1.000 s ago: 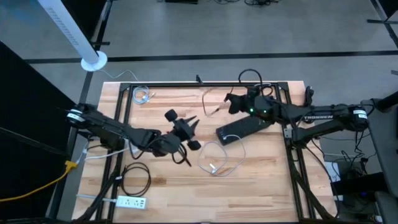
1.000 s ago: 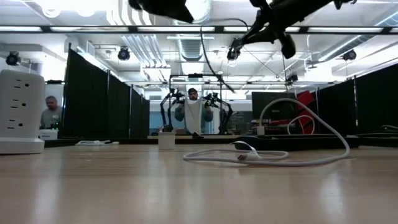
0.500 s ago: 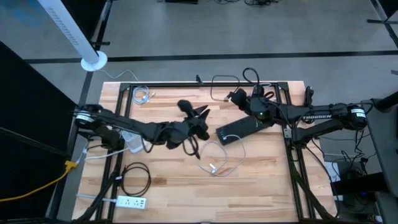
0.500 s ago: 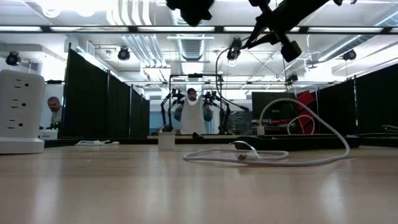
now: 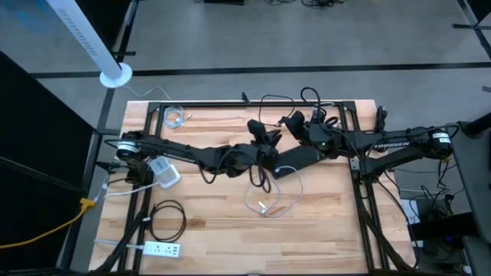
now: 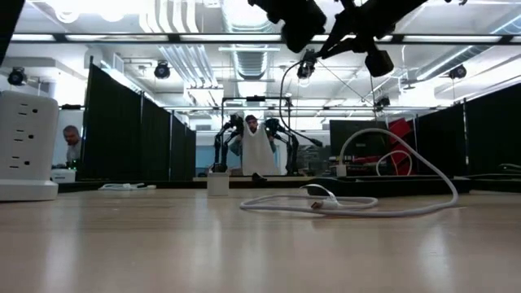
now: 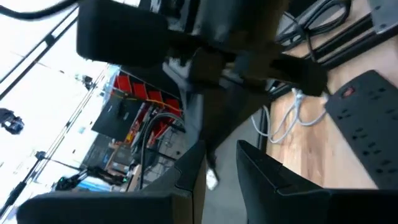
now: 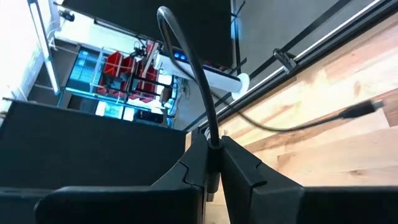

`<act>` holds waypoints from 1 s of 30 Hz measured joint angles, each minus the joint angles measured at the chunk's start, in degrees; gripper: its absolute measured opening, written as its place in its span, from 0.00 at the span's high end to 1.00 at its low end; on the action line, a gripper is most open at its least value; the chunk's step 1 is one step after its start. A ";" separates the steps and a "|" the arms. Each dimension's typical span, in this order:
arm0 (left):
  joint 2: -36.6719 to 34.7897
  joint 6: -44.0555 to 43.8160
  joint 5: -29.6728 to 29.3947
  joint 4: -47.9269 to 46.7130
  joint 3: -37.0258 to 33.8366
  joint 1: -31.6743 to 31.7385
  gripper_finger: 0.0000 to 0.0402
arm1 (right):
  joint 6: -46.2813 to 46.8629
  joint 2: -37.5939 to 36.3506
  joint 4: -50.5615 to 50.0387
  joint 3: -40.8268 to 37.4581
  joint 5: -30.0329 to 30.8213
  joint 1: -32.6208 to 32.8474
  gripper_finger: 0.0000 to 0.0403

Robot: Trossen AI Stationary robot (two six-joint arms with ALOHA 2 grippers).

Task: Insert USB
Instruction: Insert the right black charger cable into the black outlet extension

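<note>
The table (image 5: 207, 222) is pale, smooth planked wood with a matt black metal frame (image 5: 253, 102). The power strip (image 5: 295, 161) looks matt black plastic; the white cable (image 6: 383, 207) is glossy.

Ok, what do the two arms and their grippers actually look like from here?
Both arms are dark, jointed and slim. The right arm carries white lettering along its forearm and a small green light near its wrist; the left arm has a white band at its base joint. Each gripper, left and right, has two dark, flat, angular fingers.
</note>
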 joint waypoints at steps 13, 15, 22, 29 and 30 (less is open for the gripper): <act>1.74 1.23 -9.53 -3.93 2.20 1.70 0.84 | -6.66 -0.08 -2.11 4.57 -0.45 1.21 0.96; 1.74 1.36 -10.08 -4.01 2.18 1.75 0.84 | -5.93 -0.11 -2.08 4.63 -1.56 1.21 0.96; 1.67 5.02 -10.37 -3.20 2.18 1.29 0.84 | -3.82 -0.09 -2.47 4.63 -3.22 1.72 0.96; 1.62 11.91 -10.42 -1.15 2.15 0.36 0.84 | 0.37 -0.09 -2.43 4.61 -5.35 1.72 0.96; 1.51 13.26 -10.40 -0.44 2.14 0.21 0.84 | 0.71 -0.09 -2.29 4.61 -5.99 1.72 0.96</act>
